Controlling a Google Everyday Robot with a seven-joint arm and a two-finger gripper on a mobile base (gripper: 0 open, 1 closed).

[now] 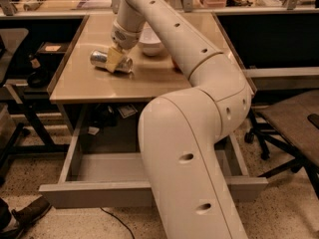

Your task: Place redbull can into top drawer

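The redbull can (99, 59), slim and silver, lies on its side on the left half of the tan tabletop (149, 81). My gripper (115, 59) comes down from above and straddles the can's middle. One tan finger (114, 59) lies across the can's near side, and the can still rests on the table. The top drawer (94, 193) is pulled open below the table's front edge, grey and shallow. My big white arm hides the drawer's middle.
A white bowl (152, 45) stands just right of the gripper, with a bit of red apple (174, 63) showing beside my arm. A dark chair (294, 123) is at the right, a black frame (25, 108) at the left, and a shoe (30, 213) on the floor.
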